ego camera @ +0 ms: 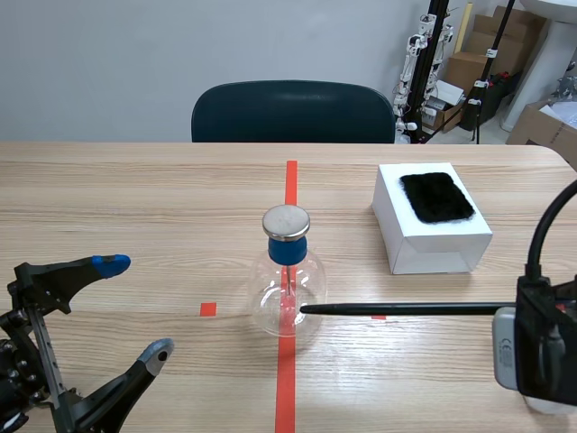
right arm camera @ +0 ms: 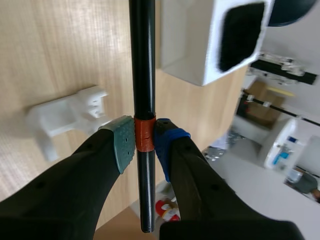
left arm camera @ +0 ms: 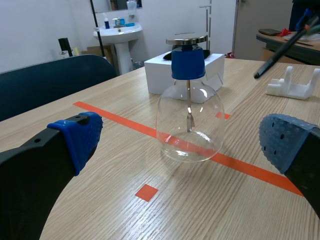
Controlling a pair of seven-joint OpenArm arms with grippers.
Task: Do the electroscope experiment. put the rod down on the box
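Bare table [ego camera: 352,248] runs between the flask [ego camera: 287,284] and the box [ego camera: 431,236], whose top 1 black patch [ego camera: 436,197] seemingly mostly covers.

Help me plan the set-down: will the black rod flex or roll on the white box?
Probably stiff: the rod juts straight from the right gripper jaws without sagging. Being round, it may roll on the flat-topped box; the black pad there might check it.
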